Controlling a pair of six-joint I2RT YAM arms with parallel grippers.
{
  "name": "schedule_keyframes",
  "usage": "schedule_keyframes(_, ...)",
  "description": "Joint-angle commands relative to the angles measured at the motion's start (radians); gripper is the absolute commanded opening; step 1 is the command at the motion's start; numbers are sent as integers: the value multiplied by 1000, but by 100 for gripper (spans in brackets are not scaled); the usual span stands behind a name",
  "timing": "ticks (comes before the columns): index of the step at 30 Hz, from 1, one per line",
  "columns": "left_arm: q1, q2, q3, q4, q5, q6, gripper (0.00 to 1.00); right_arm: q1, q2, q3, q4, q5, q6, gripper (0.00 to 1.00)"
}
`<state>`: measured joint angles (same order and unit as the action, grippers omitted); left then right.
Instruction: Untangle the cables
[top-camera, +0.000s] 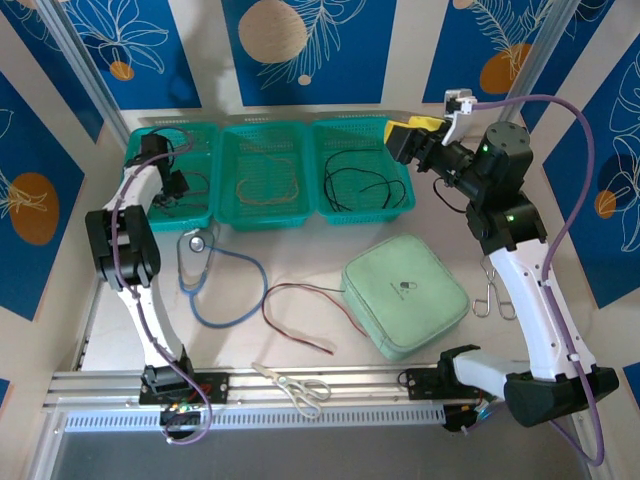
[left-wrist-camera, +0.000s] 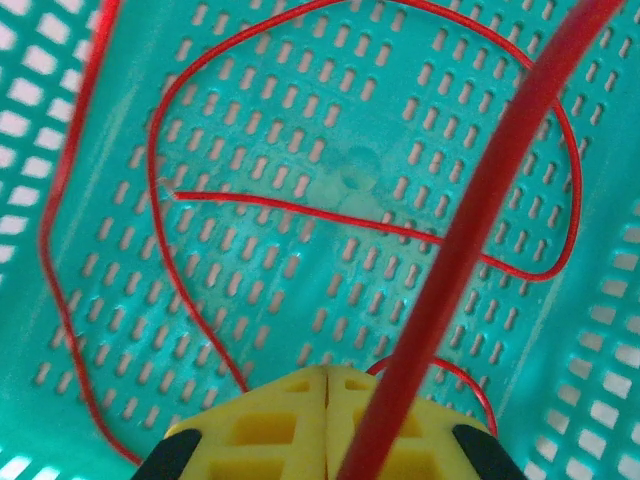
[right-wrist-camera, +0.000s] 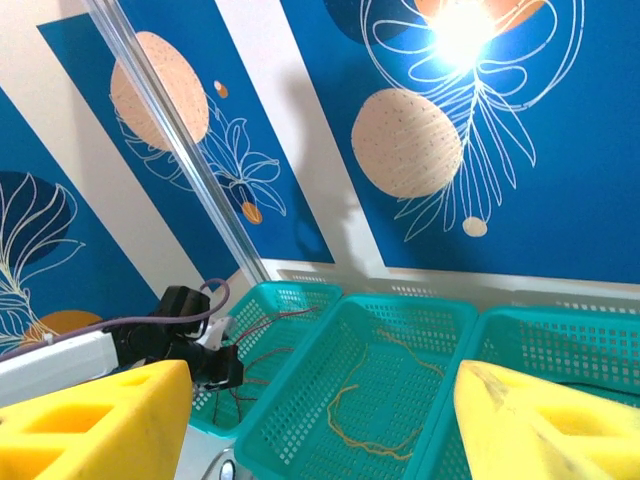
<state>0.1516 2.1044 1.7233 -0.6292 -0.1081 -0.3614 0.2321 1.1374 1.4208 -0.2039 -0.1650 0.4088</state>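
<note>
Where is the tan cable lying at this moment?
In the top view, the tan cable lies coiled in the middle basket, between the left basket and the right basket.

Teal perforated basket (left-wrist-camera: 300, 130), red cable (left-wrist-camera: 465, 260), tan cable (top-camera: 241, 188), black cable (top-camera: 362, 184), yellow fingers (right-wrist-camera: 90, 430), mint pouch (top-camera: 405, 295)

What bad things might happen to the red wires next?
1. A red cable strand crosses the shut pads of the left gripper above the left basket. If that arm lifts, it may drag the red loops out.
2. The loose red cable on the table lies between the stethoscope and the green pouch. Pulling it might snag either one.
</note>
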Motion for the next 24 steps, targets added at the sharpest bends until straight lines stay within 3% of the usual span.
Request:
schedule_keyframes(1, 13, 49, 79, -74, 55, -7, 0, -2, -25, -19, 4, -4, 22, 70)
schedule_keyframes(4, 15, 77, 131, -112, 64, -4, 0, 2, -27, -23, 4, -6, 22, 70)
schedule_keyframes(5, 15, 78, 142, -120, 65, -3, 14, 2, -27, -24, 4, -5, 21, 70)
schedule_keyframes(6, 15, 76, 151, -125, 60, -1, 40, 1, -26, -27, 6, -5, 22, 70)
schedule_keyframes(7, 15, 70, 155, -125, 60, -1, 57, 2, -25, -28, 6, -6, 26, 70)
schedule_keyframes(10, 12, 43, 169, -131, 54, 31, 73, 6, -24, -33, 10, -8, 28, 70)
schedule_keyframes(16, 2, -11, 191, -168, -11, 86, 89, 17, -22, -40, 21, -5, 31, 70)
schedule_keyframes(24, -66, -180, 183, -185, 1, 111, 92, 63, -2, -58, -50, 32, -15, 69)
